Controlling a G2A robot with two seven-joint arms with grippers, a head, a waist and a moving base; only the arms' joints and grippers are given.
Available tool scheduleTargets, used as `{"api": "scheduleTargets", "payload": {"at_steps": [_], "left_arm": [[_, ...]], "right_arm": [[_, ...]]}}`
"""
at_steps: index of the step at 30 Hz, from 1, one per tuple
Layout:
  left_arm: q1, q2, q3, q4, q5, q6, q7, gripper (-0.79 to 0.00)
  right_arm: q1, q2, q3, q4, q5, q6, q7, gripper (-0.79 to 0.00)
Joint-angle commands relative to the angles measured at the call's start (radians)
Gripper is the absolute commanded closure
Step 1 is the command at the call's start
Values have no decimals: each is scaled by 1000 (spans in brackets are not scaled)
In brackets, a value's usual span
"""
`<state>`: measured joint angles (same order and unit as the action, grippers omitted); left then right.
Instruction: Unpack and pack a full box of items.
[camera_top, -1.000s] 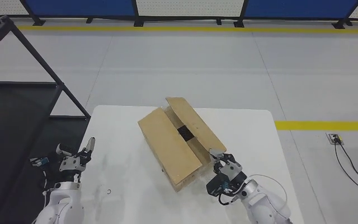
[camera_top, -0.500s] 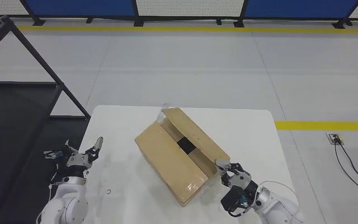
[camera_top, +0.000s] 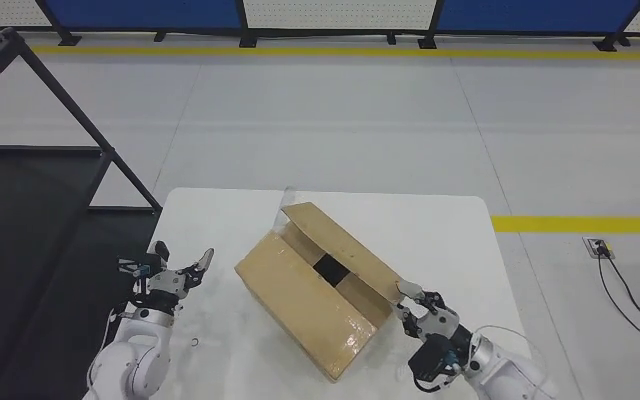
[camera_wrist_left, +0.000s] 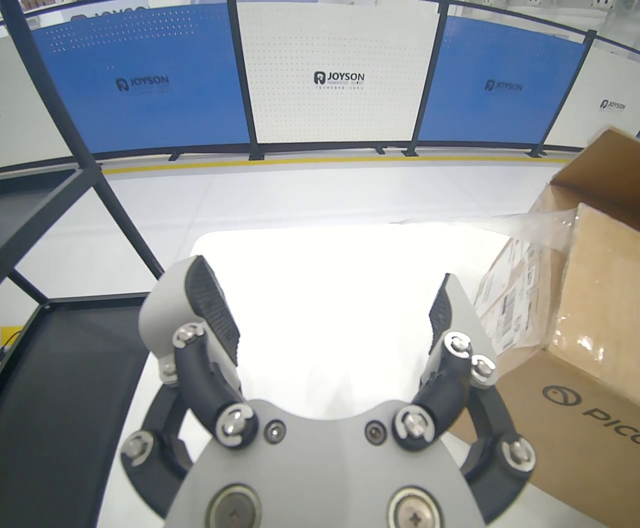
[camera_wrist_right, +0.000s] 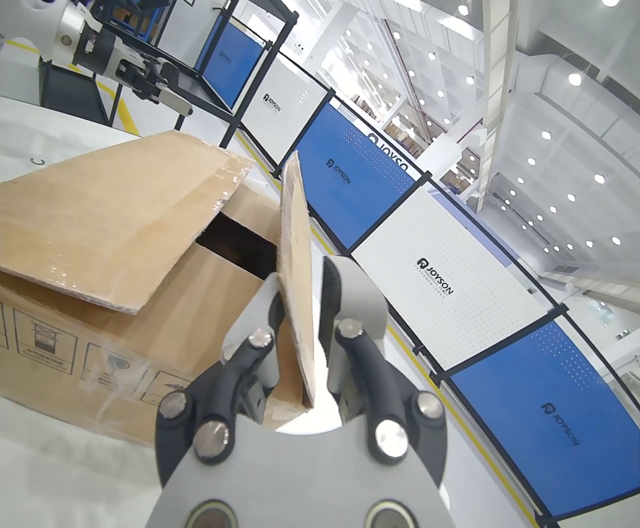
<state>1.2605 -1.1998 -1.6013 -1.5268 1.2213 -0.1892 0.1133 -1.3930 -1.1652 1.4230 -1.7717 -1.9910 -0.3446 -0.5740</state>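
Top view: the cardboard box (camera_top: 300, 310) sits skewed mid-table (camera_top: 450, 225), long axis running roughly 10-to-4 o'clock, w/ a dark gap btw its two top flaps. The left gripper (camera_top: 183, 256) is over the table edge at abt 9 o'clock from the box, apart from it, fingers spread w/ nothing in them. The right gripper (camera_top: 412, 297) is at the box's 4 o'clock corner, on the flap it is letting go of. Left wrist view: left gripper (camera_wrist_left: 325, 300) jaws wide over bare white table, box (camera_wrist_left: 595, 310) near one finger (clear tape (camera_wrist_left: 520, 225) hangs loose off its corner). A black rack (camera_wrist_left: 65, 210) stands beside the table. Right wrist view: the right gripper (camera_wrist_right: 305, 285) is opening to let go of that flap's (camera_wrist_right: 292, 225) near end, the flap almost upright and edge-on. The second flap (camera_wrist_right: 115, 220) lies tilted low over the box (camera_wrist_right: 90, 350), w/ a dark opening btw them. The left gripper (camera_wrist_right: 150, 82) is farther off beyond the box.
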Motion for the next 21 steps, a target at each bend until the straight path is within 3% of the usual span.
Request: {"api": "scheduleTargets", "payload": {"at_steps": [1, 9, 14, 21], "left_arm": [[2, 0, 1, -2, 1, 0, -2, -785], [-41, 0, 56, 51, 83, -33, -16, -785], [-73, 0, 97, 92, 134, -72, 2, -785], [-76, 4, 117, 107, 165, -135, 30, -785]], "right_arm": [[-20, 4, 21, -1, 20, -8, -7, -785], [-162, 30, 136, -5, 74, -130, -138, -785], [-248, 39, 133, -45, 67, -178, -197, -785], [-236, 24, 12, -66, 138, -173, 25, -785]]}}
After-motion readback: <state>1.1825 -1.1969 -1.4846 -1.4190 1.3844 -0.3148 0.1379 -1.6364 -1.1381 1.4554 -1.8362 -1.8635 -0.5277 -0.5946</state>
